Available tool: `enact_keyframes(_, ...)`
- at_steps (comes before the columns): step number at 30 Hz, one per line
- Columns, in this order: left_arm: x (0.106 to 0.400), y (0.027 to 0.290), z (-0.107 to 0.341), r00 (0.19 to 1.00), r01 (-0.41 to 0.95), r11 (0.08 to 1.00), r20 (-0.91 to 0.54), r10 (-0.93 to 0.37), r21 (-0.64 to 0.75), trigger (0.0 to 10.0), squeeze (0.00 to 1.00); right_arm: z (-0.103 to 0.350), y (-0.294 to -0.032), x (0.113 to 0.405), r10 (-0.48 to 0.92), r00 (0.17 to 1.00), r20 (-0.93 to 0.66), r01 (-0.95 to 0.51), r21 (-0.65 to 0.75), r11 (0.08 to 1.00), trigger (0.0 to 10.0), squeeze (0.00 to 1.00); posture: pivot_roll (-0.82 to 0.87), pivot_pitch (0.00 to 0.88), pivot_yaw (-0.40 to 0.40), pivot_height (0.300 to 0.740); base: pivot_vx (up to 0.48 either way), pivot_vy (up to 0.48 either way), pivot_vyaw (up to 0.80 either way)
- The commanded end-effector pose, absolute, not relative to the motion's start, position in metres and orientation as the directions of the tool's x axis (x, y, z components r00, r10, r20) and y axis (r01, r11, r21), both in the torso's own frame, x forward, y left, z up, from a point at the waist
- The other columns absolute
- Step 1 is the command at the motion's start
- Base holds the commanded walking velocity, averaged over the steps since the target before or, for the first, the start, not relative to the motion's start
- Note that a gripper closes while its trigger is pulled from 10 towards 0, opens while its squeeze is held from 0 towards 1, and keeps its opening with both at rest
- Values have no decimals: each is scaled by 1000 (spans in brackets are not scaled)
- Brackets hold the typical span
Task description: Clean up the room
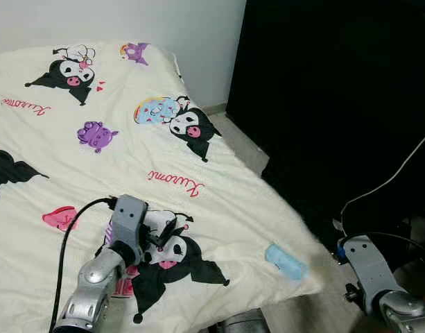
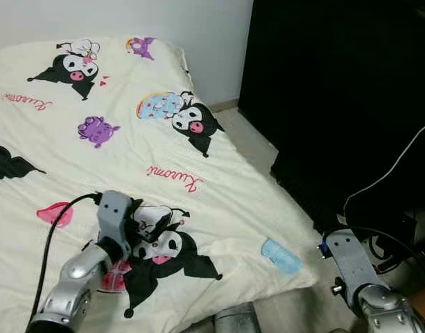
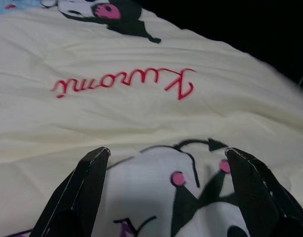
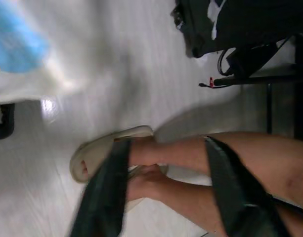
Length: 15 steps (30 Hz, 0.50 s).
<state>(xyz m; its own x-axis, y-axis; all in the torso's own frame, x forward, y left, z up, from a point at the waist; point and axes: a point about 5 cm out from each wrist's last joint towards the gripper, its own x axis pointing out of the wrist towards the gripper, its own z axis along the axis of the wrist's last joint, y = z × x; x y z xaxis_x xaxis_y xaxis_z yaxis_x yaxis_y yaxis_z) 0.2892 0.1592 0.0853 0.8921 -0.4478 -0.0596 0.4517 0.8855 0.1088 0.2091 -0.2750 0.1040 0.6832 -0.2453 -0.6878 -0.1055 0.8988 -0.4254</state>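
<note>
I am holding my left tool (image 3: 166,163) wide open and empty just above the bed (image 1: 219,201), with the pale blue object (image 1: 285,261) lying off to its right near the bed's corner, nearer my right tool.

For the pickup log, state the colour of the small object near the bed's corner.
Light blue object, clearest in the left eye view.

Cream bedspread (image 1: 219,201) — black-and-white cartoon prints, red script; light-blue object (image 1: 285,261); black curtain (image 1: 337,90).
</note>
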Motion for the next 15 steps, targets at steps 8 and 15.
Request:
enact_keyframes(8, 289, 173, 77, 911, 410, 890, -123, -393, 199, 10000, 0, 133, -268, 229, -207, 801, -561, -53, -411, 910, 10000, 1000, -255, 220, -74, 580, 0, 0, 0)
enact_keyframes(15, 306, 244, 104, 996, -92, 986, -7, 94, 137, 10000, 0, 142, -235, 264, -106, 912, -397, -1, -260, 966, 10000, 0, -208, 213, -72, 580, 0, 0, 0)
